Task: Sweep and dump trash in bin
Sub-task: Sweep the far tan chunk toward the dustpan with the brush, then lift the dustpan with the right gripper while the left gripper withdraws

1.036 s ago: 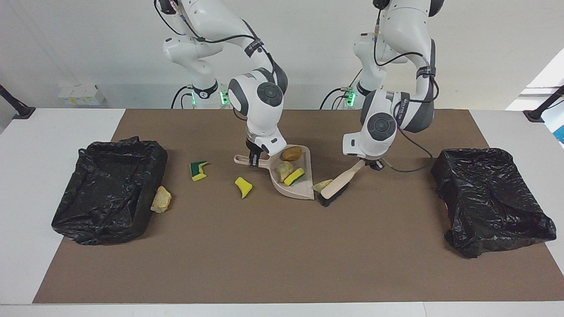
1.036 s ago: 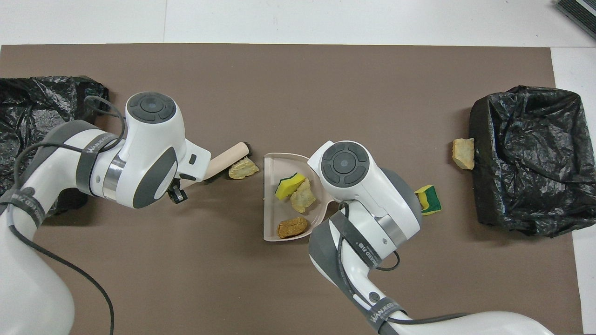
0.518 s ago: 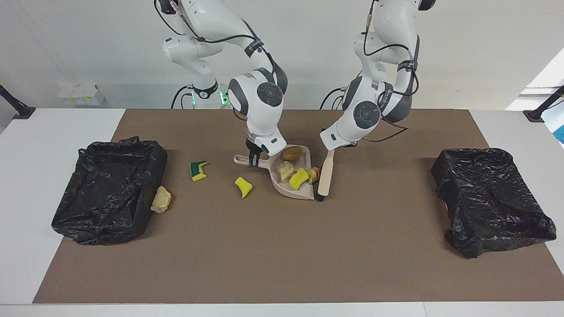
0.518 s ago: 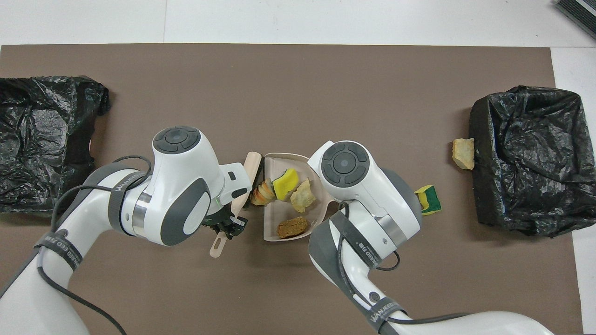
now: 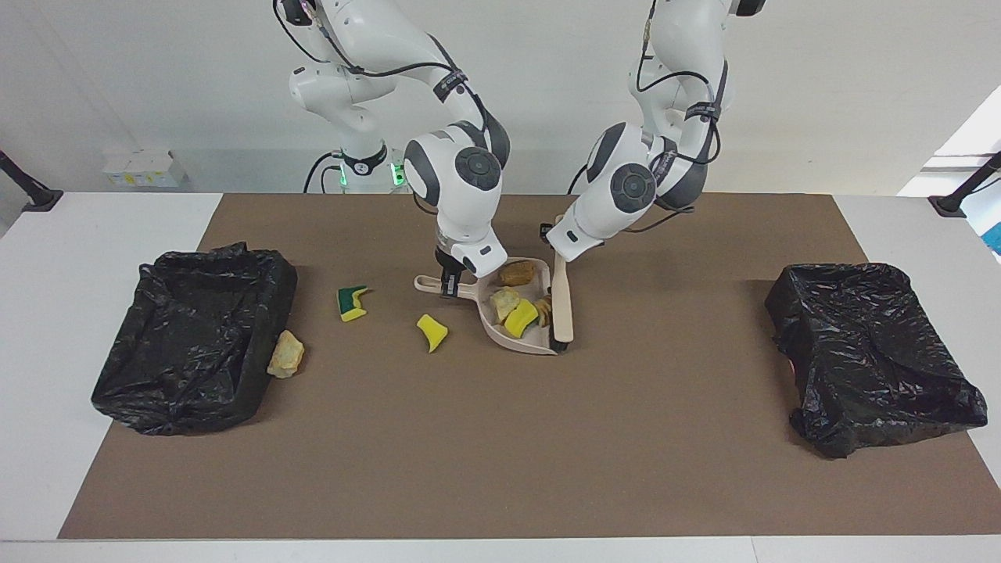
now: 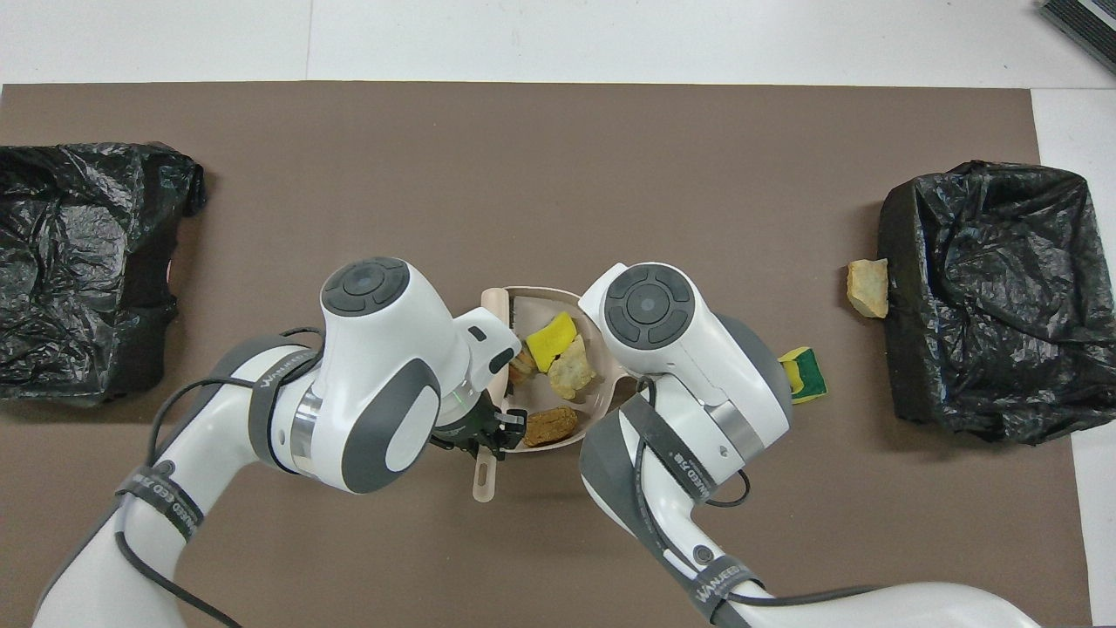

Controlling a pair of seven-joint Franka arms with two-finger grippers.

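The beige dustpan (image 5: 525, 342) (image 6: 558, 292) lies mid-mat, and my right gripper (image 5: 450, 283) is shut on its handle. In it lie a brown lump (image 5: 518, 273) (image 6: 549, 426), a tan lump (image 5: 504, 301) (image 6: 571, 371), a yellow sponge (image 5: 520, 317) (image 6: 552, 338) and another tan lump (image 5: 541, 306) (image 6: 521, 366). My left gripper (image 5: 552, 233) (image 6: 475, 436) is shut on the brush (image 5: 561, 305) (image 6: 485, 475), which stands across the pan's mouth. Loose trash lies on the mat: a green-and-yellow sponge (image 5: 352, 303) (image 6: 804, 373), a yellow piece (image 5: 432, 331) and a tan lump (image 5: 286, 354) (image 6: 868, 288).
A black-bagged bin (image 5: 195, 336) (image 6: 994, 296) stands at the right arm's end of the mat, with the tan lump against it. A second black-bagged bin (image 5: 872, 356) (image 6: 83, 270) stands at the left arm's end. The brown mat (image 5: 500, 453) ends short of the white table edges.
My left arm swung the brush toward the dustpan and pushed the tan lump into it. The brush turned to stand along the pan's mouth. The right arm and the dustpan stayed put.
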